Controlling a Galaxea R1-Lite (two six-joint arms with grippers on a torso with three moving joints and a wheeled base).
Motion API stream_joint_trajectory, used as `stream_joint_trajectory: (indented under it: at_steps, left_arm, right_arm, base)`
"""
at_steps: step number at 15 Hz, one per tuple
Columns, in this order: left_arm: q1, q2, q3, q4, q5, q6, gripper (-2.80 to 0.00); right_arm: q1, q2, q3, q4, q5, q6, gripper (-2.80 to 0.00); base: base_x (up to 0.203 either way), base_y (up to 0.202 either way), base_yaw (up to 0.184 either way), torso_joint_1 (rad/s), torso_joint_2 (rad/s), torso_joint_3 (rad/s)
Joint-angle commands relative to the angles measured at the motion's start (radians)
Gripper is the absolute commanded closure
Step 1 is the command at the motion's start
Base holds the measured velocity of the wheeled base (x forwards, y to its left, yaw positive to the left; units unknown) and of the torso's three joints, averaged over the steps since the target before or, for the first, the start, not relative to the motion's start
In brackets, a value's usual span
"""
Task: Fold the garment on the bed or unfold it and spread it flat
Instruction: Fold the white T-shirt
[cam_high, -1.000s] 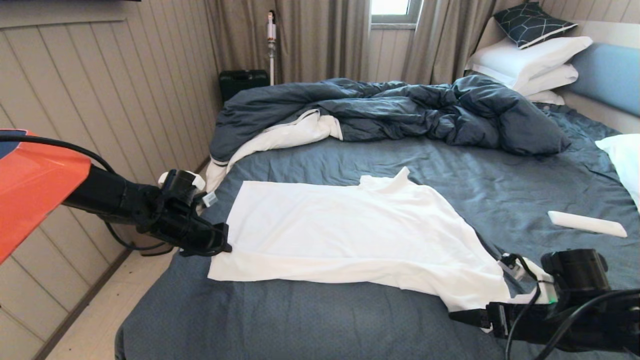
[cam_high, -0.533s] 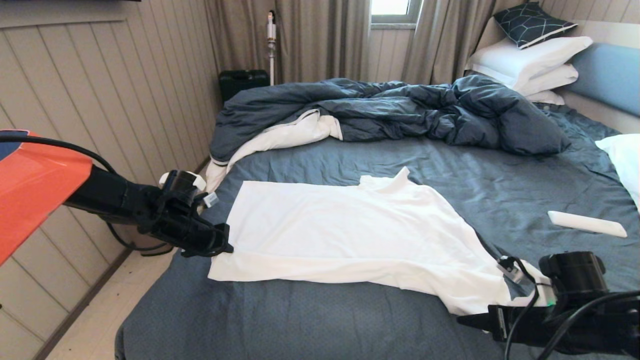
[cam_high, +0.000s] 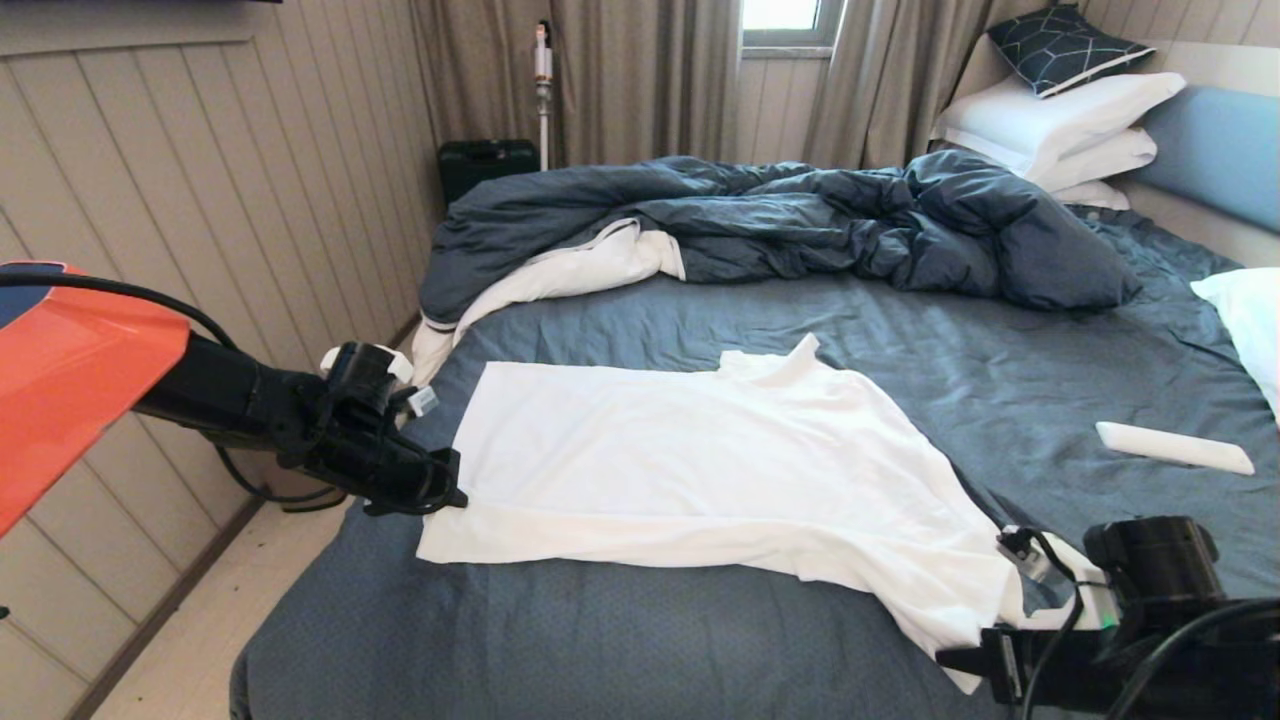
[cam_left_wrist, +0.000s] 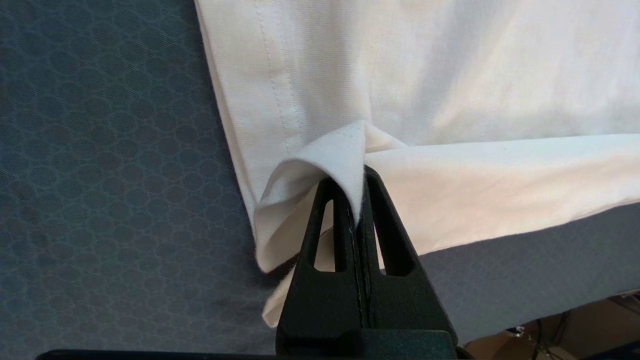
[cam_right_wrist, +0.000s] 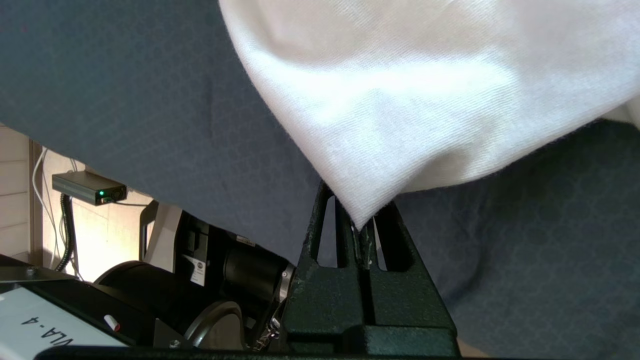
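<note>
Garment: both jaws pinch opposite corners near bed edge.

My left arm reaches in from nine o'clock, its tool pinched tight on the hem corner of the garment. My right arm lies low at five o'clock, its tool clamped on the garment's near tip.

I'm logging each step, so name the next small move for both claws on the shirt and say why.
Probably lift both corners together. The left claw is shut on the garment at its hem corner, the right claw on its near right tip, and the cloth lies flat on the bed.
</note>
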Motion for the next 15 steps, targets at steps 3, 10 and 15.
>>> stream_joint_trajectory:
  at_steps: [3,10,15]
  left_arm:
    - [0.000,-0.012,-0.010,0.003,-0.001,-0.002,0.00]
    - [0.002,0.008,-0.208,0.047,-0.024,-0.062,0.00]
    - [0.002,0.076,-0.320,0.098,-0.028,-0.082,0.00]
  right_arm:
    - [-0.001,-0.103,0.001,0.006,0.008,0.004,0.00]
    - [-0.010,-0.138,-0.290,0.173,0.012,0.052,0.00]
    - [-0.023,0.039,-0.450,0.187,0.005,0.094,0.00]
  base:
    - [0.000,0.000,0.000,0.000,0.00,0.000]
    - [0.000,0.000,0.000,0.000,0.00,0.000]
    - [0.000,0.000,0.000,0.000,0.00,0.000]
